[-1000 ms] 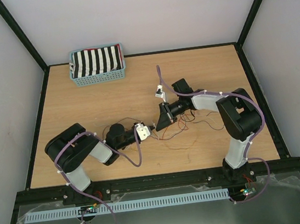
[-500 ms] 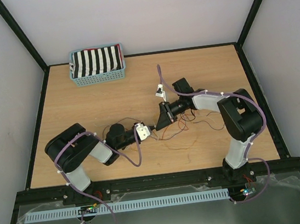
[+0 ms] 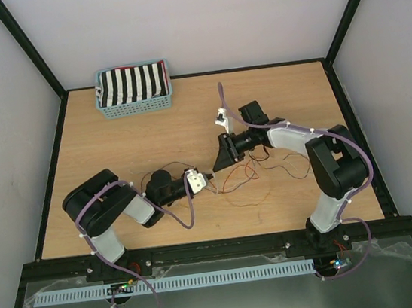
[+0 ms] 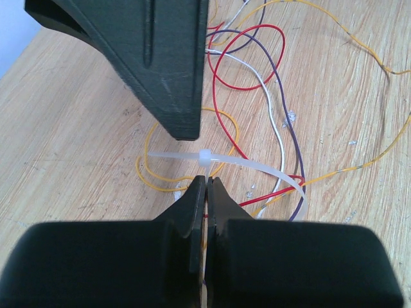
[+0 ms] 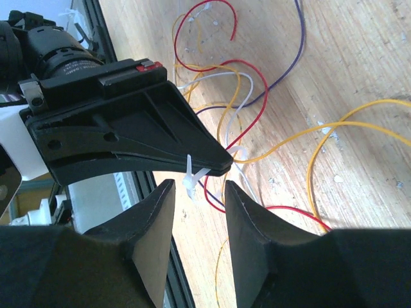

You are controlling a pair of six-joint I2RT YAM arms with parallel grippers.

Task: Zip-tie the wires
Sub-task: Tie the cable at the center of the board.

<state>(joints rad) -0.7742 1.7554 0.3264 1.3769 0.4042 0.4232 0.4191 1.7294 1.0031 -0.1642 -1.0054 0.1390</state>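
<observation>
The right arm [image 3: 287,137] has drawn back and its right gripper [image 5: 198,185] has opened, empty; the left gripper [image 4: 207,183] pinches the zip tie, the wires sprawled on the table [image 3: 115,158] between the arms. The zip tie [image 4: 204,157] looks threaded, so next the left probably lets go; the loop's tightness is hidden behind its fingers [image 4: 192,205].

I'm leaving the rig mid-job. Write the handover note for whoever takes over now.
Left hand: shut, pinching the zip tie.
Right hand: open, the zip tie just off its tips, not gripped.
Zip tie: strap through its head, right at the left hand's tips, tail free.
Done: tie threaded. Left: probably cinch it; loop tightness unclear.
</observation>
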